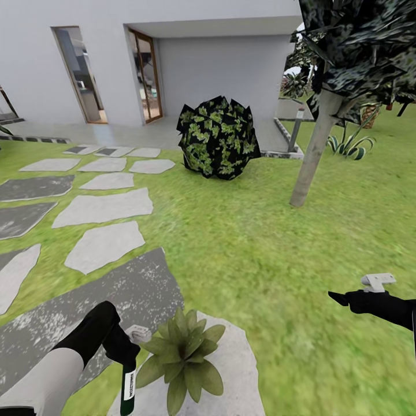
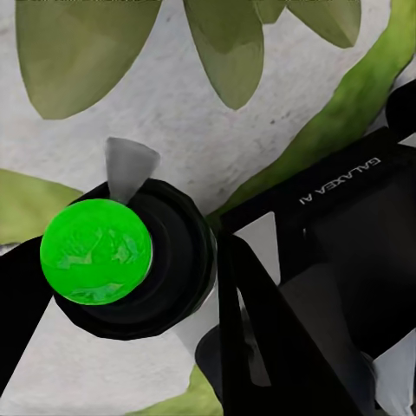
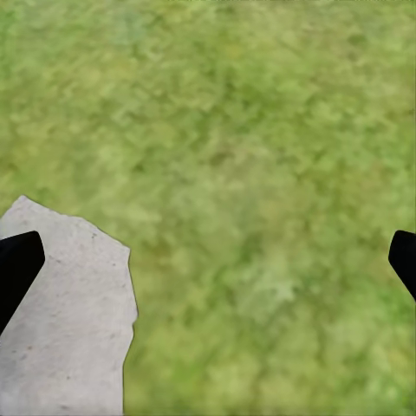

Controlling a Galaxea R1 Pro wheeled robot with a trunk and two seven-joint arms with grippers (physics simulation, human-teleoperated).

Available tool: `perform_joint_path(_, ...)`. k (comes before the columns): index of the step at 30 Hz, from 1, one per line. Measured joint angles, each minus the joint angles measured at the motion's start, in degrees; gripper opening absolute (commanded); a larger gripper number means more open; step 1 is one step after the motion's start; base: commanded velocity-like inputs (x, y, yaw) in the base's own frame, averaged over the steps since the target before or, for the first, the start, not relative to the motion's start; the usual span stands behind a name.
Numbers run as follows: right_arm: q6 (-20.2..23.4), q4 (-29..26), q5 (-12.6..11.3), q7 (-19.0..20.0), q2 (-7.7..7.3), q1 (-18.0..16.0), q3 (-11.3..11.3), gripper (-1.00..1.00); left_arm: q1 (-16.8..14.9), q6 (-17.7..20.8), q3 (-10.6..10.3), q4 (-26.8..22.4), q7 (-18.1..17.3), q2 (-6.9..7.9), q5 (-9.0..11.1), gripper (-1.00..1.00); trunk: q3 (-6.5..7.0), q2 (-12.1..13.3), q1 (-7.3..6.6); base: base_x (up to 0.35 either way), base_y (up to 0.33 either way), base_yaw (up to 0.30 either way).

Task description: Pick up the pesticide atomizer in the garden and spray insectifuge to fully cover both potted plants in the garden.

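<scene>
While the left gripper has its jaws pinching the pesticide atomizer by its black neck, the dark green bottle hangs down at about seven o'clock of the potted plant, just beside its leaves. That rosette sits on a pale stepping stone whose far edge meets open lawn. Out at three o'clock the right gripper hovers with jaws spread wide over bare grass, well apart from the round dark bush and tree trunk beyond.

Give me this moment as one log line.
left gripper: shut on pesticide atomizer | beside potted plant | right gripper: open, over lawn
</scene>
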Motion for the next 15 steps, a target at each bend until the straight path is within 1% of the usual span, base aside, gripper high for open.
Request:
perform_joint_path(2,0.0,0.0,0.0,0.0,0.0,0.0,0.0,1.0,0.0,0.0,0.0,0.0,0.0,-0.06,0.0,-1.0,-0.02,0.0,-0.01,0.084,0.047,0.0)
perform_joint_path(6,0.0,0.0,0.0,0.0,0.0,0.0,0.0,1.0,-0.2,0.0,0.0,0.0,0.0,-0.14,0.0,-1.0,-0.03,0.0,-0.02,0.166,0.113,0.0)
perform_joint_path(11,0.0,0.0,0.0,0.0,0.0,0.0,0.0,1.0,-0.3,0.0,-0.1,0.0,0.0,-0.14,-0.1,-1.0,-0.04,0.0,0.0,0.044,0.03,0.0)
perform_joint_path(12,0.0,0.0,0.0,0.0,0.0,0.0,0.0,1.0,-0.3,0.0,-0.1,0.0,0.0,-0.16,-0.4,-1.0,-0.04,0.0,0.0,0.013,0.009,0.0)
perform_joint_path(14,0.0,0.0,0.0,0.0,0.0,0.0,0.0,1.0,-0.4,0.1,-0.1,0.0,0.0,-0.29,-2.1,-1.0,-0.04,0.0,0.0,0.008,0.005,0.0)
perform_joint_path(15,0.0,0.0,0.0,0.0,0.0,0.0,0.0,1.0,-0.4,0.1,-0.1,0.0,0.0,-0.33,-2.7,-1.0,-0.04,0.0,0.0,0.005,0.004,0.0)
